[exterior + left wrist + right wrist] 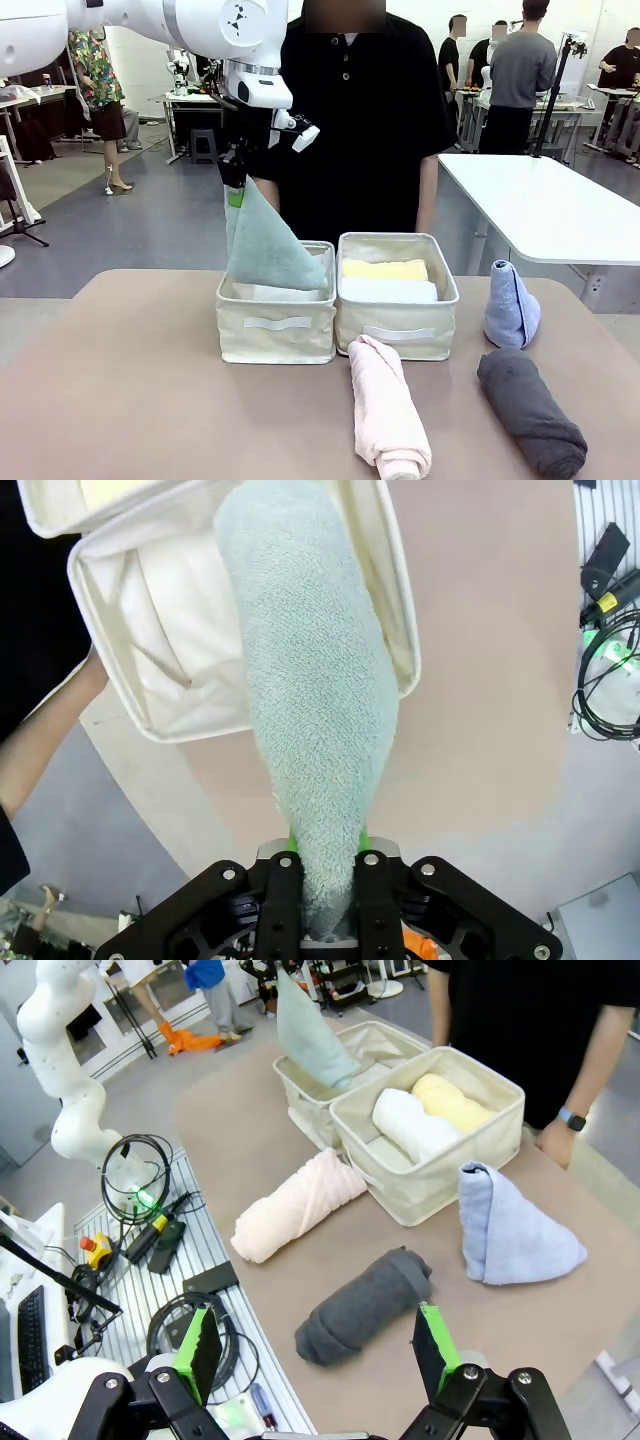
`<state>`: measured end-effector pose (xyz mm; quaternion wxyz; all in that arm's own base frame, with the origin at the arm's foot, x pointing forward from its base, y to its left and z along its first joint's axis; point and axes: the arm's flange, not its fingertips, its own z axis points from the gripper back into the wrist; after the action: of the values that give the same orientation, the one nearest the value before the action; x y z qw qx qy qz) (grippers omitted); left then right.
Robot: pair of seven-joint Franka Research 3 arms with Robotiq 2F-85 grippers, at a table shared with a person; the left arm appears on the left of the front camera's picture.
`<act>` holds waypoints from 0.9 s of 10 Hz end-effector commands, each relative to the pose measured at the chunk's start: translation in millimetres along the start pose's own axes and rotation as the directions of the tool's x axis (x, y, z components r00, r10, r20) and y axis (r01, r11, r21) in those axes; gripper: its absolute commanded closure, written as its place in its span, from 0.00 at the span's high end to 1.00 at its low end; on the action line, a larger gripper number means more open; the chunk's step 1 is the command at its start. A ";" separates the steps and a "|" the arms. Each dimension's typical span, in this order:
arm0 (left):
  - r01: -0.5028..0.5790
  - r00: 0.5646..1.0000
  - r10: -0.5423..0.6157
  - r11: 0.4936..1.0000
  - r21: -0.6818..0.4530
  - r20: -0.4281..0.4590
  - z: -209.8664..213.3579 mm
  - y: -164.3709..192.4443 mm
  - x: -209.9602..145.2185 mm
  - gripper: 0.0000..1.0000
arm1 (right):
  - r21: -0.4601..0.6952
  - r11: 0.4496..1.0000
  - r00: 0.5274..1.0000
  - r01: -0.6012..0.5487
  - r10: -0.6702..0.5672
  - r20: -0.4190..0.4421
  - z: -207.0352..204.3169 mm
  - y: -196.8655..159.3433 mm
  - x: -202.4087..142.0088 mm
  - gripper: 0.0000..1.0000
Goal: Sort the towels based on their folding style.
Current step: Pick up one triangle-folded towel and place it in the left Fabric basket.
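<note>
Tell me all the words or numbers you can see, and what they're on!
No words or numbers can be read in these pictures.
White tag on the left bin: blank.
White tag on the right bin: blank.
Dark mark on the robot arm: a small logo shape, no letters.
Green towel in the left gripper: no tag showing.

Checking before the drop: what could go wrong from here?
1. The left gripper holds the grey-green towel only by its tip. Once released, the cone may unfold or flop over the rim of the left bin.
2. The person's forearm is close beside that bin, so a descent could brush it.
</note>
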<state>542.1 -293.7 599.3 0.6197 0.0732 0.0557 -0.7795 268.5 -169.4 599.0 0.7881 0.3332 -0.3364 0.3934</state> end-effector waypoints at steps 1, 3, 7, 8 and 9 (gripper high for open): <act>-0.029 0.999 0.028 0.999 0.042 0.041 -13.1 -8.2 6.5 0.15 | 0.013 1.000 0.999 -0.014 0.014 0.037 -1.1 -1.2 0.8 1.00; -0.016 0.998 0.013 0.999 0.044 0.065 -39.7 -9.9 15.9 0.15 | 0.013 1.000 0.999 -0.014 0.014 0.037 -1.1 -1.2 0.8 1.00; 0.005 1.000 -0.005 1.000 -0.012 -0.028 -92.3 -18.5 20.6 0.15 | 0.013 1.000 0.999 -0.014 0.014 0.037 -1.1 -1.2 0.8 1.00; 0.014 0.998 -0.015 1.000 -0.013 -0.066 -106.3 -24.6 21.1 0.15 | 0.013 1.000 0.999 -0.014 0.014 0.037 -1.1 -1.2 0.8 1.00; 0.015 0.997 -0.017 1.000 -0.024 -0.079 -116.4 -28.2 20.1 0.15 | 0.013 1.000 0.999 -0.014 0.014 0.037 -1.1 -1.2 0.8 1.00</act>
<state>528.9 -295.2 485.6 0.6078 0.0748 0.0923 -0.7851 268.5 -169.4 599.0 0.7879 0.3330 -0.3365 0.3938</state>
